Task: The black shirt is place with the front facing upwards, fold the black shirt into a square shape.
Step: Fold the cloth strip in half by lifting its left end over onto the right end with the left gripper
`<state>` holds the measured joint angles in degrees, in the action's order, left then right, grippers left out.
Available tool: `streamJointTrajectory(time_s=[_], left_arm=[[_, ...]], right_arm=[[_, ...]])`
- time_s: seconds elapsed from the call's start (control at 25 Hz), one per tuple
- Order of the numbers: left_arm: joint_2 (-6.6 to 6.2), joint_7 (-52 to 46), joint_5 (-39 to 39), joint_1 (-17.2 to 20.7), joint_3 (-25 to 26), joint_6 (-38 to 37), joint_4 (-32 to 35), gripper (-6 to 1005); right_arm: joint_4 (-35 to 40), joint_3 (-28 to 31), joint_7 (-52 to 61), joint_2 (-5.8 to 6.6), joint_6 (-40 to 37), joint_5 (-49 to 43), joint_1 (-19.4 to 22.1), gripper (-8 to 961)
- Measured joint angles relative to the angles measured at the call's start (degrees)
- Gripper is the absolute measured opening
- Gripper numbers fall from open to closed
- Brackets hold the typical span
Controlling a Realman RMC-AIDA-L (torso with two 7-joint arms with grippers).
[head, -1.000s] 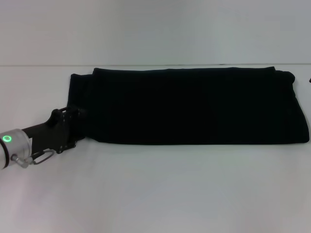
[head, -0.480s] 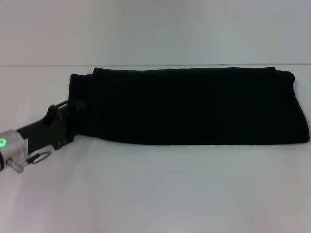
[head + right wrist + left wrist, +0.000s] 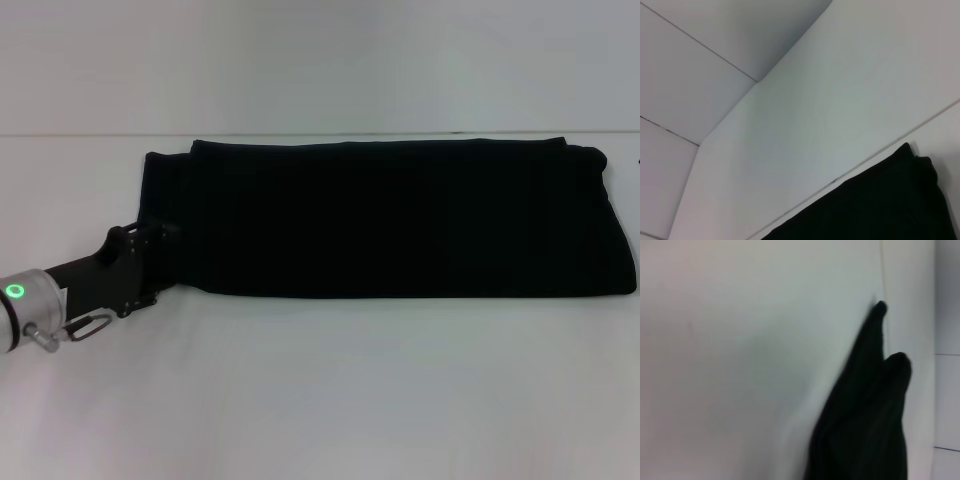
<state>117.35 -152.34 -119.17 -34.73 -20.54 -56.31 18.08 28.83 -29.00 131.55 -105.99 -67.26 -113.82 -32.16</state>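
The black shirt [image 3: 390,215] lies folded into a long flat band across the white table [image 3: 330,390], with no lettering showing. My left gripper [image 3: 160,240] is at the band's near left corner, touching or overlapping the cloth edge; black on black hides how it stands. In the left wrist view the black shirt [image 3: 870,410] shows as a dark folded edge close by. In the right wrist view a corner of the black shirt [image 3: 880,205] lies on the table. The right gripper is out of view.
A seam in the table runs just behind the shirt, with more white tabletop [image 3: 320,60] beyond it. White tabletop stretches in front of the shirt.
Half a second ago the left arm sat slightly higher and farther left; it has come back down to where it was one second ago. The shirt has not moved.
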Motion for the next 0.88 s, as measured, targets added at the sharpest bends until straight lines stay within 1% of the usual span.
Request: streamJointTrajectory(time_s=[0.16, 0.24, 0.32, 0.4, 0.48, 0.52, 0.76, 0.88], left_arm=[[-0.03, -0.9, -0.3, -1.0, -0.7, 2.1, -0.4, 750], [0.23, 0.2, 0.3, -1.5, -0.7, 2.3, -0.4, 750], [0.56, 3.2, 2.2, -1.9, 0.0, 0.9, 0.0, 750], [0.66, 7.9, 5.5, -1.9, 0.7, -2.5, 0.2, 750], [0.65, 11.2, 7.8, -1.4, 1.1, -5.5, 0.2, 750], [0.6, 11.3, 8.1, -0.9, 0.9, -5.7, 0.2, 750], [0.75, 7.2, 4.6, 2.2, 0.4, -4.0, -0.1, 750], [0.97, 6.0, 3.3, 2.7, 0.4, -3.6, 0.0, 750]], right_arm=[[0.0, 0.0, 0.1, -0.03, -0.2, 0.0, 0.2, 703], [0.0, 0.0, 0.1, -0.07, -0.3, 0.1, 0.3, 703], [0.0, 0.0, 0.1, -0.1, -0.3, 0.1, 0.3, 703], [0.0, 0.0, 0.1, -0.14, -0.4, 0.1, 0.4, 704], [0.0, 0.0, 0.1, -0.2, -0.4, 0.1, 0.5, 704], [0.0, 0.0, 0.1, -0.26, -0.4, 0.1, 0.5, 704], [0.0, 0.0, 0.0, -0.35, -0.1, 0.0, 0.7, 703], [0.0, 0.0, 0.0, -0.29, -0.1, 0.0, 0.8, 703]])
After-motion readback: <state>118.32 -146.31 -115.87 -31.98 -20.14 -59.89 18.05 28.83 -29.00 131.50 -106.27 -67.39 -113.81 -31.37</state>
